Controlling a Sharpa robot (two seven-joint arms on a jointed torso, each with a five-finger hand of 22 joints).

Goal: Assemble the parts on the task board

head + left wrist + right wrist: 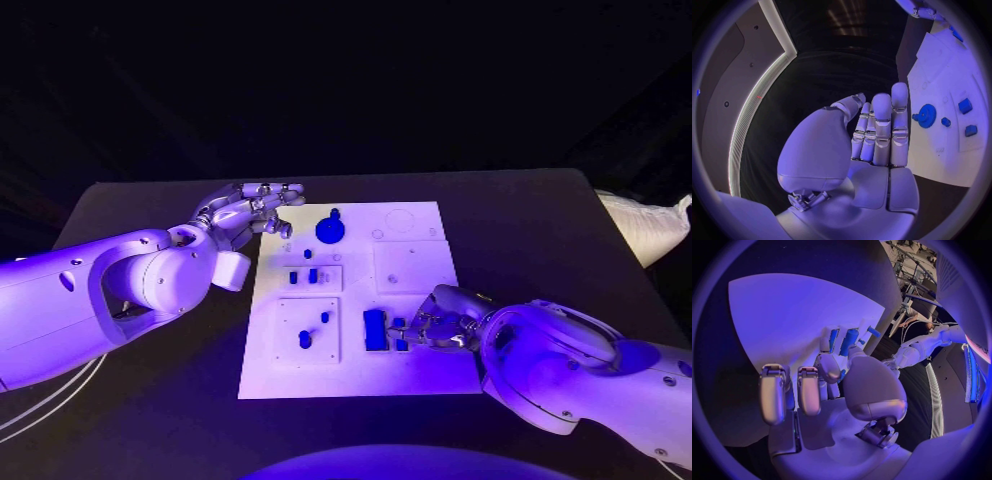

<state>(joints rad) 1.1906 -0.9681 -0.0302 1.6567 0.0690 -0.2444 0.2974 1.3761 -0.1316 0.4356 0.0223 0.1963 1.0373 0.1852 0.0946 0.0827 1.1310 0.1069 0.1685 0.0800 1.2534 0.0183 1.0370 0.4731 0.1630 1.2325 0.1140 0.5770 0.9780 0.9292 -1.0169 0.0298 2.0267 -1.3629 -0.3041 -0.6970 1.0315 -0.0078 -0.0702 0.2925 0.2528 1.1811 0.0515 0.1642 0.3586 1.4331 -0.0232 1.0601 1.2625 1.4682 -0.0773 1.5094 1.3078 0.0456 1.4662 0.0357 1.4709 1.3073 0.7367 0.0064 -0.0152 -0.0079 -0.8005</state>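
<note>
- The white board (361,300) lies in the middle of the black table (548,230), its long side running from 12 to 6 o'clock.
- The left hand (253,210) hovers at the board's 10 o'clock corner, released, fingers straight and together, holding nothing; the wrist view shows the flat palm (873,150) beside the board's edge.
- A round blue gear (330,229) sits on the board near 12 o'clock, just beside the left hand's fingertips but apart from them.
- Two small blue blocks (303,276) stand on an oblong raised plate at the board's centre-left.
- Two more small blue pieces (315,328) stand on the raised plate at 7 o'clock.
- The right hand (433,325) hovers over the board at 4 o'clock, its fingers curled down beside a tall blue block (375,330).
- From the right wrist, the fingertips (831,367) meet the tall blue block (848,341); whether they grip it, I cannot tell.
</note>
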